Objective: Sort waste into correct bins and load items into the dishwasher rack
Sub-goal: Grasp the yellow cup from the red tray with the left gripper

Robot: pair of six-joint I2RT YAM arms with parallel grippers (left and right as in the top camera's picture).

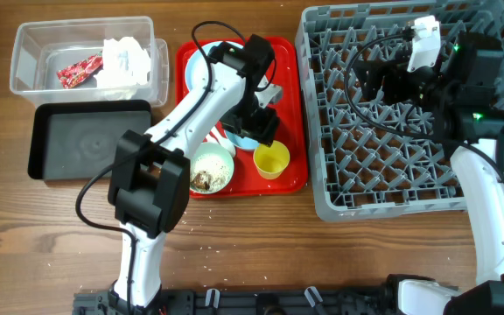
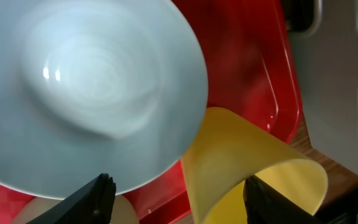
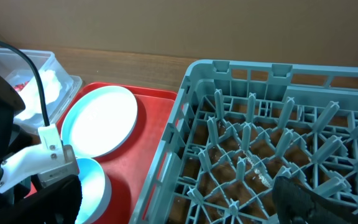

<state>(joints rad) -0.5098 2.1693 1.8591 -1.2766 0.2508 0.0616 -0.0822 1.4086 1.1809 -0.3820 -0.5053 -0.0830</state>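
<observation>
1. Spread fingers (image 2: 95, 199) of the left gripper (image 2: 179, 202) frame the left wrist view, wide apart and holding nothing; below them the pale blue bowl (image 2: 92, 93) sits just beside the yellow cup (image 2: 253, 180) on the red tray (image 2: 253, 74).
2. Overhead, the clear tub (image 1: 24, 52) holds the red wrapper (image 1: 79, 70) and the tissue (image 1: 128, 54); the green bowl (image 1: 211, 168) has food scraps; the rack (image 1: 318, 201) carries no dish yet.
3. Right wrist view: the right gripper (image 3: 179, 193) hangs wide and empty over the rack; the plate (image 3: 101, 121) lies on the tray; I judge that the yellow cup is the step in hand; next, one finger must take its rim without catching the bowl.
</observation>
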